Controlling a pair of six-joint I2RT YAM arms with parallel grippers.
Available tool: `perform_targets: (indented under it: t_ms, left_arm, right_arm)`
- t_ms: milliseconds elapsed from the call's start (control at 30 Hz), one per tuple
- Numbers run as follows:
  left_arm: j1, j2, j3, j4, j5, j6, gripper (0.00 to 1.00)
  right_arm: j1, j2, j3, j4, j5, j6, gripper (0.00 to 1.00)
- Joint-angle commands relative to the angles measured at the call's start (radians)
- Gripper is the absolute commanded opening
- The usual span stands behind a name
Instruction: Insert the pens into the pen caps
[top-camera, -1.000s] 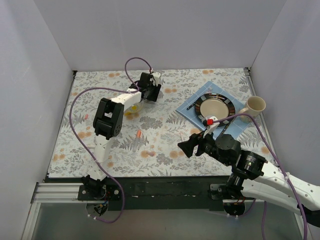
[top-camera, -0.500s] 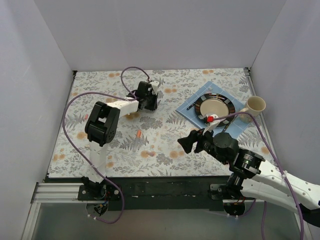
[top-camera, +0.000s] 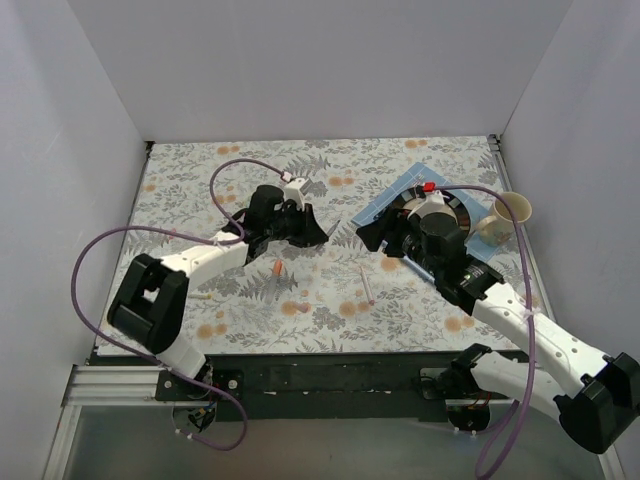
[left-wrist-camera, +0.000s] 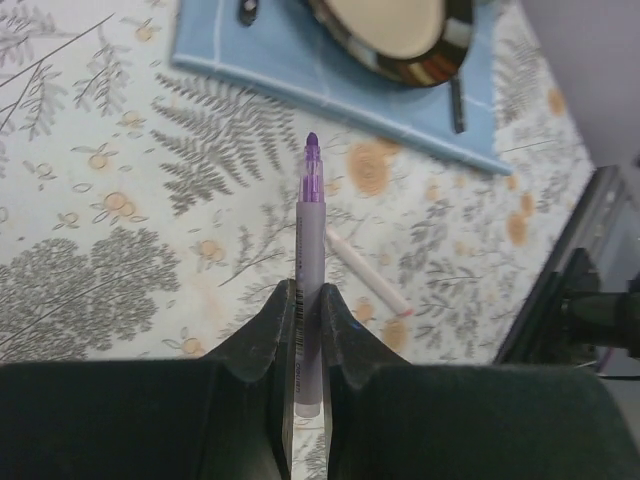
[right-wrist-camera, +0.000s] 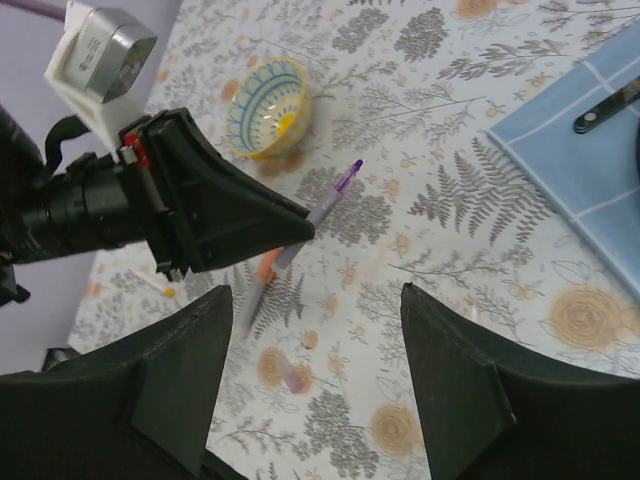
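I can read nothing anywhere; the purple pen (left-wrist-camera: 308, 262) bears small dark print, too blurred to make out.

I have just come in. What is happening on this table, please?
The left gripper is shut on a purple pen and holds it above the flowered table, with the pen's tip sticking out in front of the fingers. The right gripper is open and empty, and it faces that pen. A pale pen and a pen with an orange cap lie loose on the table. Neither gripper holds a cap.
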Motion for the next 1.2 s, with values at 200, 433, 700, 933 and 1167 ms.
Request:
perform_targets:
  t_ms: [200,433,700,933,1167]
  left_arm:
    - [-0.017,-0.245,-0.196,0.352,0.254,-0.281,0.00]
    - [-0.025,-0.299,-0.257,0.490,0.289,-0.384,0.00]
    - [-0.028,-0.308,-0.265,0.504,0.288,-0.395,0.00]
    - [-0.028,-0.302,-0.251,0.472,0.310,-0.389,0.01]
    - [-0.028,-0.327,-0.248,0.361,0.367,-0.321,0.34]
  right_arm:
    - [-0.018,0.113,0.008,0.303,-0.129,0.157,0.70]
    - [-0.016,0.190,0.010,0.352,-0.190,0.194,0.66]
    - [-0.013,0.201,-0.041,0.491,-0.261,0.242,0.43]
    - [-0.009,0.202,-0.070,0.608,-0.334,0.253,0.01]
    - [-0.009,0.185,-0.061,0.650,-0.379,0.203,0.01]
